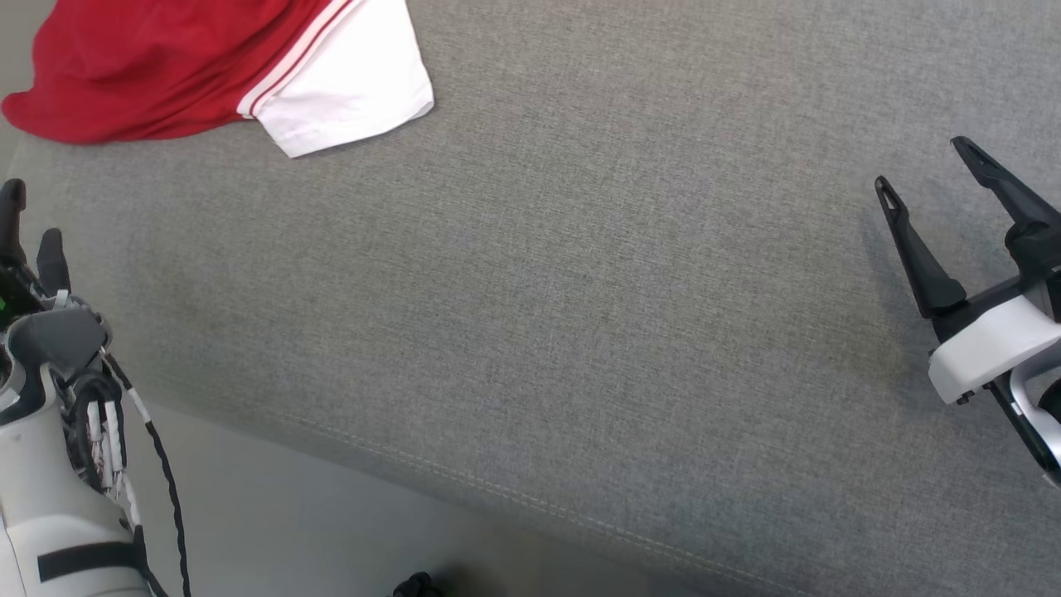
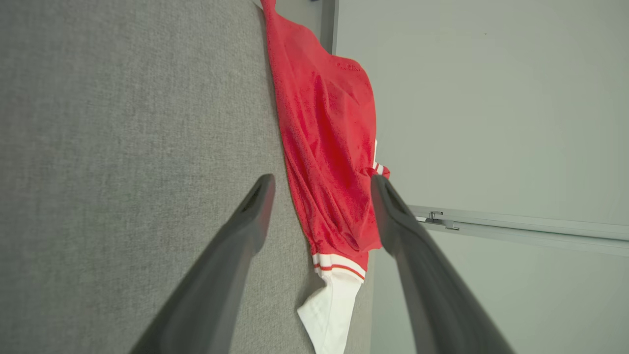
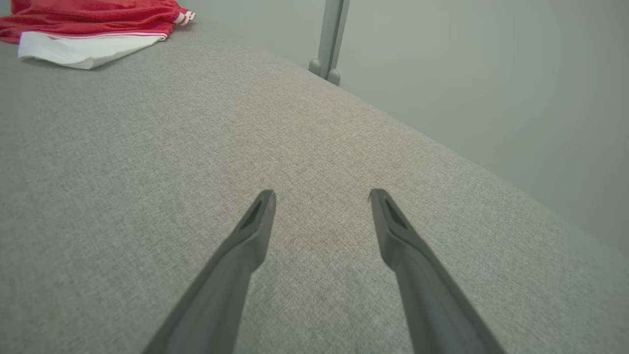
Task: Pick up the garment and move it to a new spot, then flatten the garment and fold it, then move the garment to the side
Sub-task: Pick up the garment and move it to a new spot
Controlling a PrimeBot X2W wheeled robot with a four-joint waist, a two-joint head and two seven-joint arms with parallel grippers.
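Note:
The garment (image 1: 166,66) is red with a white sleeve and striped trim, lying bunched at the far left corner of the grey cushioned surface (image 1: 539,290). My left gripper (image 1: 31,220) hovers at the left edge, well short of the garment, open and holding nothing. In the left wrist view the garment (image 2: 329,147) lies ahead beyond the open left gripper (image 2: 322,184), draped along the surface's edge. My right gripper (image 1: 924,166) stands open at the far right, far from the cloth. The right wrist view has the garment (image 3: 88,24) in the top left corner, beyond the open right gripper (image 3: 322,196).
The pale floor (image 1: 315,522) lies below the surface's front seam (image 1: 530,497). A grey metal post (image 3: 331,39) stands past the far edge. A metal rail (image 2: 516,228) runs between the grey wall panels in the left wrist view.

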